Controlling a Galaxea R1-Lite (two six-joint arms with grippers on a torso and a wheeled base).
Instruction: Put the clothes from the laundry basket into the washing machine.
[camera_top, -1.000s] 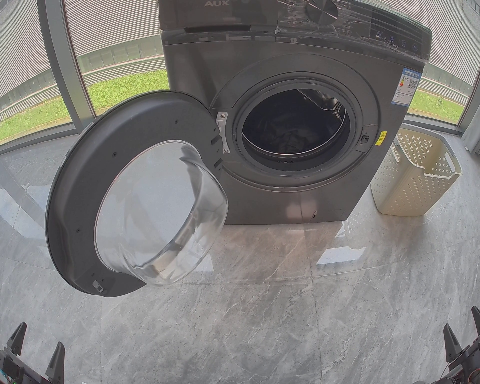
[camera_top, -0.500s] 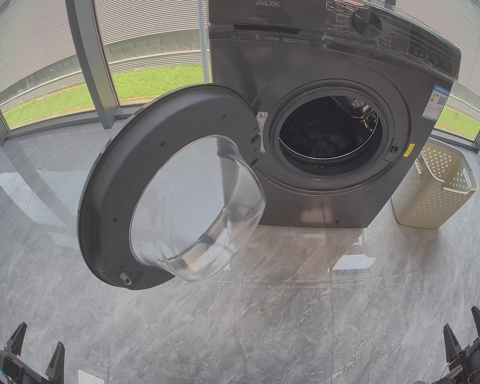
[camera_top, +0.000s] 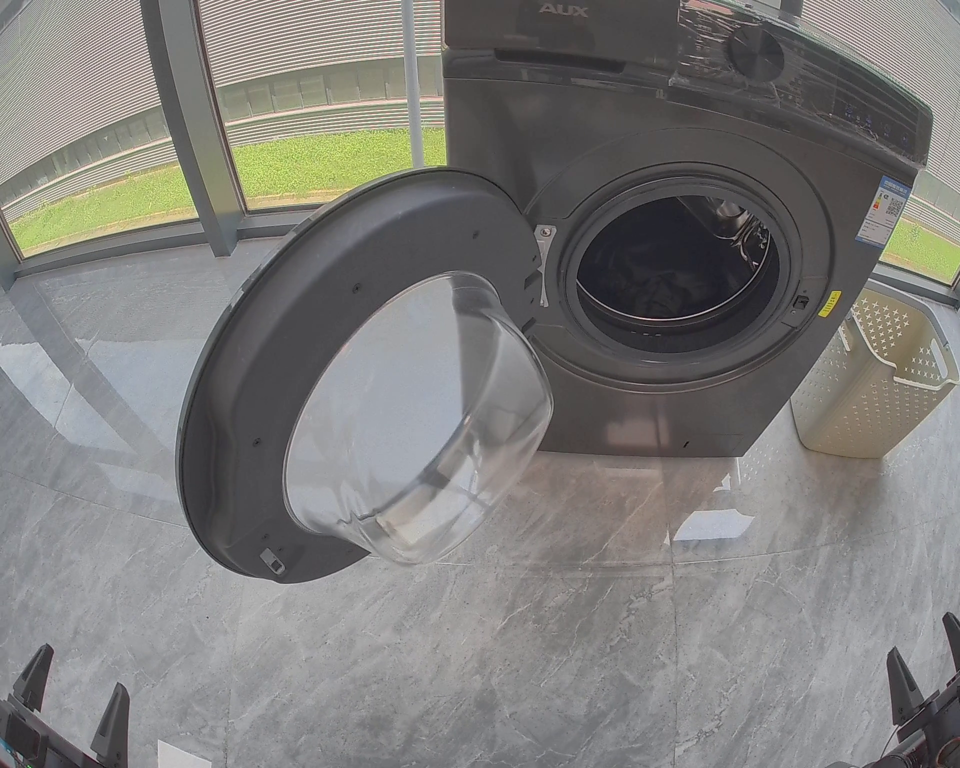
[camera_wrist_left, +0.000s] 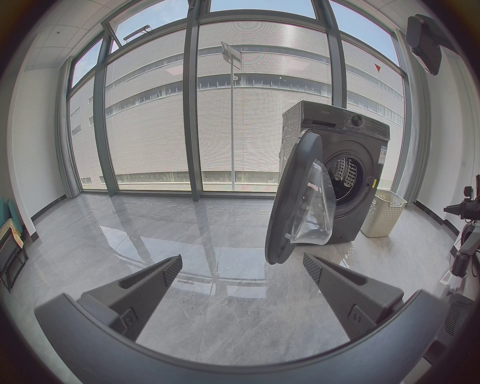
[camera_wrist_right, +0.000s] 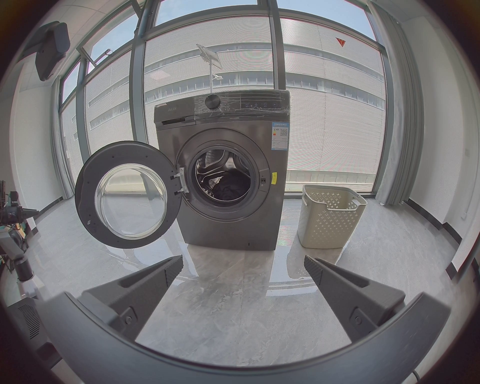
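At the far left, the left tool (camera_top: 78, 690) hung low over the grey marble floor (camera_top: 500, 650), well apart from everything else. Its two dark fingers were spread wide and released, with nothing between them. Behind it ran tall windows (camera_top: 100, 120) with a grey frame post (camera_top: 190, 120), and grass showed outside.

Next came the door (camera_top: 280, 340) of the washing machine (camera_top: 700, 410), swung fully open on the hinge at its right edge. It was a dark grey ring around a clear bulging glass bowl. In the left wrist view the door stood almost edge-on, between that tool and the drum mouth and covering part of it.

The machine itself was a dark grey front-loader standing against the glass wall, with a control knob (camera_top: 757, 52) on top. Its round drum opening (camera_top: 675, 265) faced the robot, uncovered. Inside the drum lay a dark bundle of clothes (camera_wrist_right: 230, 186), heaped low against the back, with the ribbed metal wall showing above it.

Just to the right of the machine, near its front corner, the laundry basket (camera_top: 880, 380) stood upright on the floor. It was cream plastic with perforated walls and a handle slot at the rim.

At the far right, the right tool (camera_top: 922, 650) hung low as well, its fingers parted and gripping nothing. In the right wrist view, bare floor lay between it and the machine's front.
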